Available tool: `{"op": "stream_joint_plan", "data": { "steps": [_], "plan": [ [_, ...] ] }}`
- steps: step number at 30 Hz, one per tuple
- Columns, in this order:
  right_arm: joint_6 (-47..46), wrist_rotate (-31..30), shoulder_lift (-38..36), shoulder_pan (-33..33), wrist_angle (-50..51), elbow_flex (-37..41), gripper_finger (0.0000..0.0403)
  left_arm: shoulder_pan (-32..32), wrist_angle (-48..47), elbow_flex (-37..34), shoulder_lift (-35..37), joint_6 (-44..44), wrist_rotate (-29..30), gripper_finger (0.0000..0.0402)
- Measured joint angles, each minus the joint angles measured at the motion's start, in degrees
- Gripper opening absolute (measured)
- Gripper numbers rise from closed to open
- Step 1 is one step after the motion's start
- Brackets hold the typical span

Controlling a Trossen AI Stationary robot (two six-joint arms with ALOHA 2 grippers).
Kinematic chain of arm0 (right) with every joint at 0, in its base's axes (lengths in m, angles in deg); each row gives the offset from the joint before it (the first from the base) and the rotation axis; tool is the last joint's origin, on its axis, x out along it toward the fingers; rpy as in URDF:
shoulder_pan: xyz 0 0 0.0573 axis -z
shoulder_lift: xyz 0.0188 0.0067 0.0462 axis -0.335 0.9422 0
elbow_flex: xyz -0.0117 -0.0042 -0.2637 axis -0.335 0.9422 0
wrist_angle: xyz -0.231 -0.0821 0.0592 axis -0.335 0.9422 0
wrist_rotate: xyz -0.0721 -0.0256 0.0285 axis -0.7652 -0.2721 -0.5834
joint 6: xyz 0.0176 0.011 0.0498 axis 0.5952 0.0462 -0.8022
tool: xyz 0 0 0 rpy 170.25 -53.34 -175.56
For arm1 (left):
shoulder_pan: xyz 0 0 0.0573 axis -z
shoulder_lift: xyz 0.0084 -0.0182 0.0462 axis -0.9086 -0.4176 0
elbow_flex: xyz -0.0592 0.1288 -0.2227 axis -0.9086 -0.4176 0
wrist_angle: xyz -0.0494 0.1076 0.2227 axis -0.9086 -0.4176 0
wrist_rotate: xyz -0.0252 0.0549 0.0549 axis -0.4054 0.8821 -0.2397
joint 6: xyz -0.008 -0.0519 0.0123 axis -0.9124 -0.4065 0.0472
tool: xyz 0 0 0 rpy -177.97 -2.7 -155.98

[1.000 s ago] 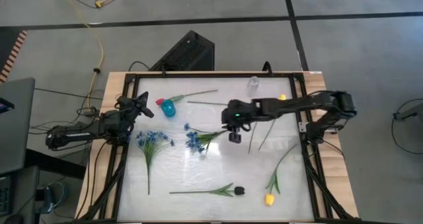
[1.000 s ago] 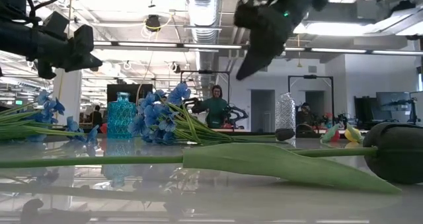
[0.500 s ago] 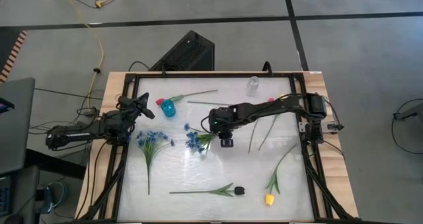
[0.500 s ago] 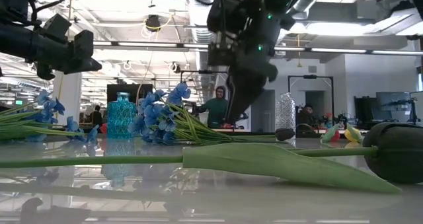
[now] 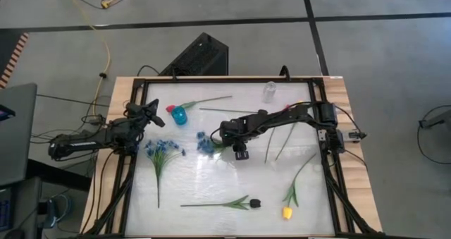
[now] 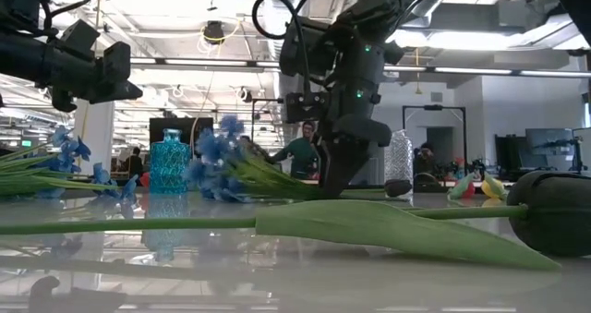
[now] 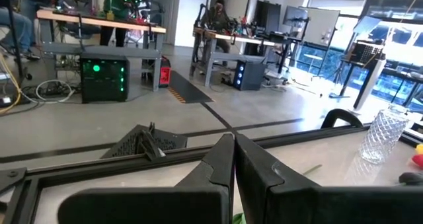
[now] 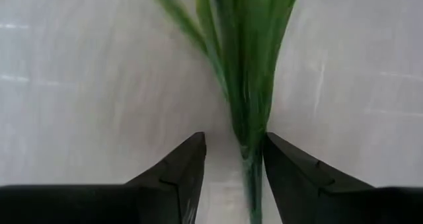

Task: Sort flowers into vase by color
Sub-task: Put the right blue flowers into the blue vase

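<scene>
- Two vases stand on the worktop [image 5: 176,182] in the high view, a blue vase [image 5: 180,115] near the far left and a clear vase [image 5: 269,92] at the far edge, and no stem can be seen rising from either, so as far as I can judge the sorting has hardly begun.
- In that high view the flowers all lie flat: a red tulip [image 5: 171,108] touching the blue vase, one blue spray [image 5: 161,149] at the left, a second blue spray [image 5: 206,144] in the middle, a black-headed bloom [image 5: 256,204] near the front edge, a yellow tulip [image 5: 287,212] at the front right, and loose green stems [image 5: 276,144] to the right of centre.
- The right pincer [image 5: 239,153] has its fingers apart over the stalk end of the middle blue spray; the left pincer [image 5: 151,113] waits at the left edge of the worktop.
- In the low view the right pincer [image 6: 340,176] reaches down to the worktop just beside the middle spray's blossoms [image 6: 214,158]; the blue vase [image 6: 169,165] and clear vase [image 6: 398,169] stand beyond, and nothing shows in the clear one.
- In the left wrist view the left pincer [image 7: 234,159] is closed together, holding nothing, with the clear vase [image 7: 383,135] empty at the side.
- In the right wrist view the two fingers [image 8: 180,171] straddle the spray's green stalk [image 8: 251,128], apart and not yet clamped on it; the grasp, the lift and every placement look to be left.
</scene>
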Motion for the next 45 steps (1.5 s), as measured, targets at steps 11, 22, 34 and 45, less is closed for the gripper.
{"op": "stream_joint_plan", "data": {
  "steps": [11, 22, 34, 45],
  "plan": [
    [-1.26, -0.29, -2.32, -1.75, 0.07, 0.45, 0.0028, 0.00, 0.00, 0.00, 0.00, 1.91, -0.13, 0.0000],
    [-1.12, 10.45, -10.62, 1.99, -35.25, 0.46, 0.0028, 0.00, 0.11, 0.04, 0.00, 4.03, -2.79, 0.0000],
    [-18.16, 7.25, 6.88, 8.11, -96.94, -4.06, 0.0029, 0.02, 0.39, 0.09, 0.00, 6.67, -6.25, 0.0000],
    [-17.90, 5.16, 21.24, 8.95, -96.13, -22.84, 0.0030, 0.02, 0.41, 0.09, 0.00, 6.93, -6.01, 0.0000]
  ]
}}
